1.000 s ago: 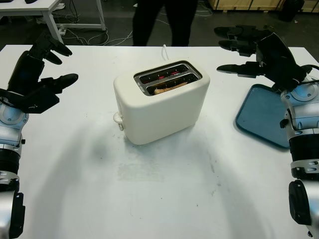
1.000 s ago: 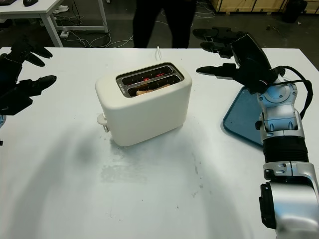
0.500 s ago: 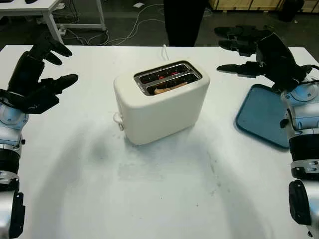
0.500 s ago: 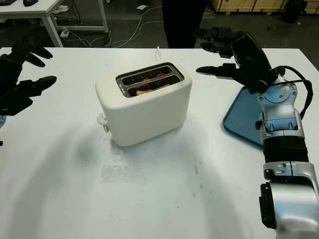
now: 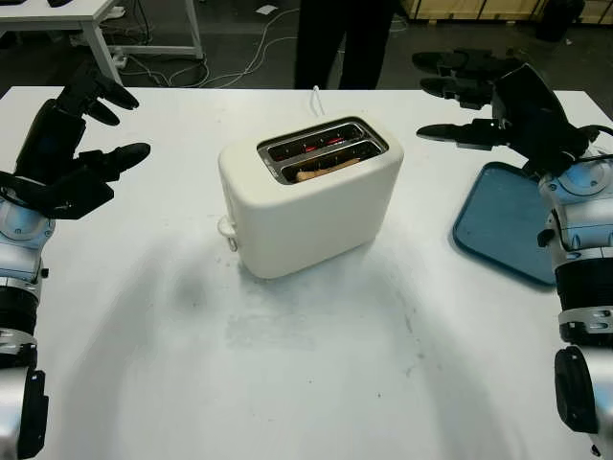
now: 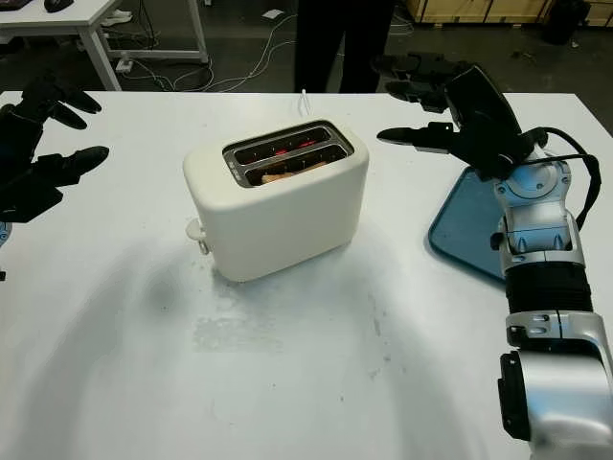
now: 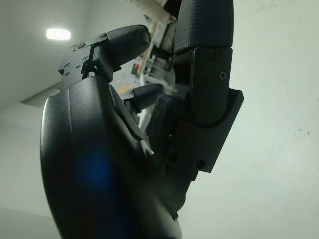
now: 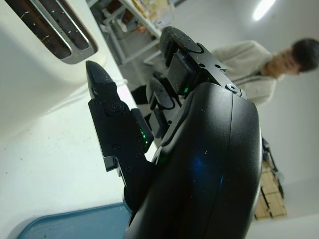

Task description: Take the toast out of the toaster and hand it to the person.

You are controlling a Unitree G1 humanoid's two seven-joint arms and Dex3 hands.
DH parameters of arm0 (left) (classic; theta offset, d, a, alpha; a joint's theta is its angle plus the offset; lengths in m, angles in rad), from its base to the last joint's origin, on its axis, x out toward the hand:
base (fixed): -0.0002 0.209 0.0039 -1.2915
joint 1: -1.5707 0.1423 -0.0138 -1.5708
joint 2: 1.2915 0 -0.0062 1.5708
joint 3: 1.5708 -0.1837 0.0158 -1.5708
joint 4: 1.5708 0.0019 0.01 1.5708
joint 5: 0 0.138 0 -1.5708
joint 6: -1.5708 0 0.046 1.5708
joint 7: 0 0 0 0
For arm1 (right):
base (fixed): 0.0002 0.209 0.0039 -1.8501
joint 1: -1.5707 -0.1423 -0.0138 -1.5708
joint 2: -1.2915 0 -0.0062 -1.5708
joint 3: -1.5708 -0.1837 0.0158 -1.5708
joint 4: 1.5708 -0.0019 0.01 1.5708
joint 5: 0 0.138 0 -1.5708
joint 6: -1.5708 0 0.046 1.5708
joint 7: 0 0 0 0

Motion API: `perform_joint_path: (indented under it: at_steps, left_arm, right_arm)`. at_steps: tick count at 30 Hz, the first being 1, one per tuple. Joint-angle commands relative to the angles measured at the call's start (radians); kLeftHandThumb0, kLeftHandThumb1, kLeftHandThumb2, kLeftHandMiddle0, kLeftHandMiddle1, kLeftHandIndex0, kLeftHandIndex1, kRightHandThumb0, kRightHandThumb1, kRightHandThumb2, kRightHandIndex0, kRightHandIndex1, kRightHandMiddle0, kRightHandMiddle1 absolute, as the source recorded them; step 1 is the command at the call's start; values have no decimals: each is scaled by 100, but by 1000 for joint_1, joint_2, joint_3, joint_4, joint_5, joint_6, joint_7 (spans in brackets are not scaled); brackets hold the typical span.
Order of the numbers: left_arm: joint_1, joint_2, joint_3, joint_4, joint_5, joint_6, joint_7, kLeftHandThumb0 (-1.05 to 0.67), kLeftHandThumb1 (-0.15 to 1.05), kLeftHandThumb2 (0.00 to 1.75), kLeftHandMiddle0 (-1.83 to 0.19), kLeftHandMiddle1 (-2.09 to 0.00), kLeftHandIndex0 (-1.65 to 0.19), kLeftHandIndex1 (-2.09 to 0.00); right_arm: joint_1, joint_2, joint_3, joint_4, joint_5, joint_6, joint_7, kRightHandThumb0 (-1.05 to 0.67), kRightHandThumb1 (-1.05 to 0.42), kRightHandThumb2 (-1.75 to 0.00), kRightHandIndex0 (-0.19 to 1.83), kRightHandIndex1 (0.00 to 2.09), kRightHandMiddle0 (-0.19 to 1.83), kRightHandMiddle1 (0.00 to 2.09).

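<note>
— Mid-table: where is the toast (image 5: 329,168)?

— Sunk in the near slot of the cream toaster (image 5: 311,196), its long axis running along the slot, toward the far right corner.

— Which hand is nearer?

— Probably the right hand (image 5: 479,96), open and empty, off the toaster's right, above the blue tray (image 5: 503,225). The left hand (image 5: 81,144), open, hovers by the left edge. A person (image 5: 345,38) waits beyond the far edge.
</note>
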Motion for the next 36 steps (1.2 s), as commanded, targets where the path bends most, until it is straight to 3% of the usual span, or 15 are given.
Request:
perform_joint_path:
  at_steps: [1, 6, 17, 36]
  left_arm:
    - [-1, 15, 11, 6, -8, -9, 4, -105, 92, 45, 0, -174, 0, -160]
    - [8, 9, 6, -22, 5, 13, 16, -105, 92, 46, 0, -175, 0, -164]
    - [1, 5, 4, -12, 6, -1, 19, -105, 92, 46, 0, -175, 0, -163]
    - [1, 3, 3, -3, 0, -11, 12, -105, 92, 46, 0, -175, 0, -162]
  right_arm:
    - [-2, 10, 10, -7, -12, -23, -18, -26, -76, 0, 58, 2, 56, 1]
    - [-8, 10, 6, 27, -2, -43, -23, -30, -74, 0, 61, 3, 58, 2]
    - [-8, 4, -1, 31, 20, -33, 5, -19, -77, 0, 55, 0, 55, 0]
    - [-4, -1, 2, 16, 6, -19, -1, -21, -78, 0, 56, 1, 54, 0]
